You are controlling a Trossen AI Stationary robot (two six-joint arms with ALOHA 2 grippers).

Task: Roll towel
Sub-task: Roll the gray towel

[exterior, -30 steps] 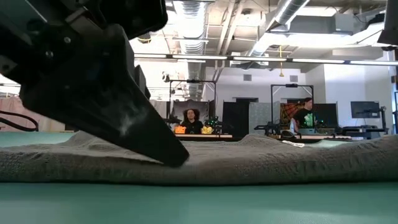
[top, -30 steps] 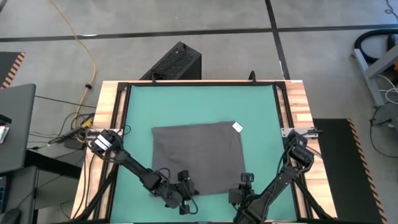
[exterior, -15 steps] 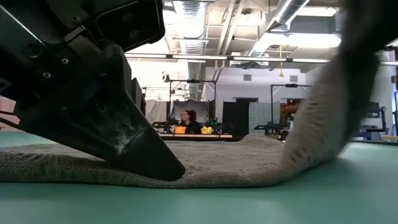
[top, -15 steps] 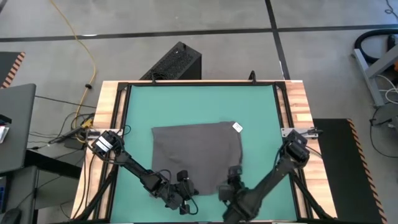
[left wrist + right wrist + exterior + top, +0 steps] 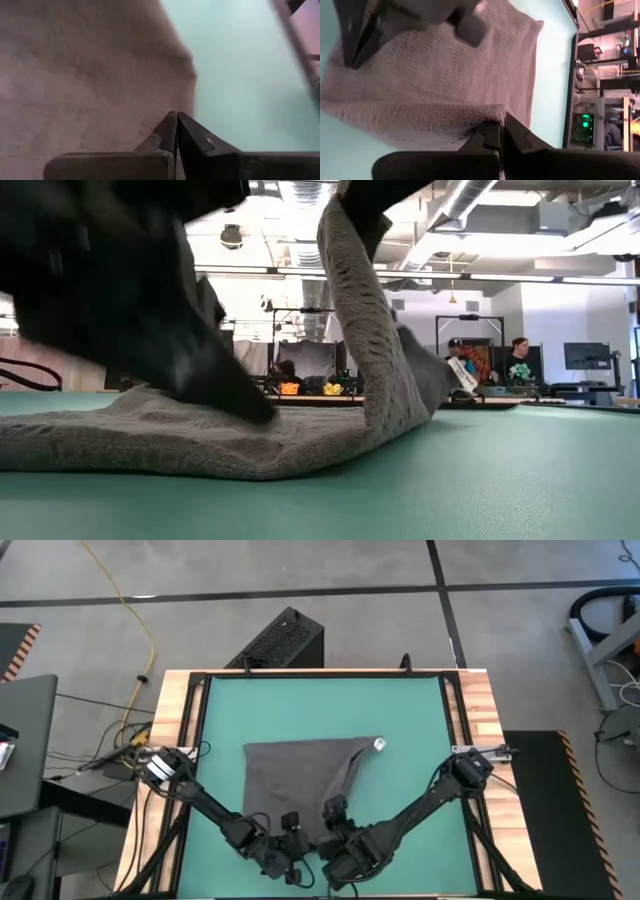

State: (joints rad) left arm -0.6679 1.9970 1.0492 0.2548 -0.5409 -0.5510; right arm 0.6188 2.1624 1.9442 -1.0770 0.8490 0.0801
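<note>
The dark grey towel (image 5: 292, 775) lies on the green mat (image 5: 420, 710), with its white label (image 5: 379, 745) at the far right corner. Its left part lies flat and its near right part is raised, as the low view shows (image 5: 365, 330). My right gripper (image 5: 333, 820) is shut on the raised part above the towel's near middle. My left gripper (image 5: 300, 838) is shut, its tips down on the towel near the near edge (image 5: 176, 116). My left gripper presses its shut fingertips (image 5: 262, 412) down on the towel's top surface (image 5: 150, 115) near the near edge, slanting down from the table's near left. That part lies flat on the mat. My right gripper pinches the towel's near right corner edge (image 5: 487, 112) between its two fingers. The held part is lifted clear, and the cloth hangs from it in a steep sheet (image 5: 385, 380) down to the mat.
A black frame and wooden strips (image 5: 480, 710) border the mat. A black box (image 5: 280, 640) stands on the floor beyond the far edge. There is bare mat to the towel's right (image 5: 520, 470) and far side. People (image 5: 515, 360) stand in the room behind.
My right gripper has gone up and toward the table's left edge, holding the towel's near right corner. That corner has lifted off the mat and is drawn over toward the towel's middle. The left part has stayed flat under my left gripper.
</note>
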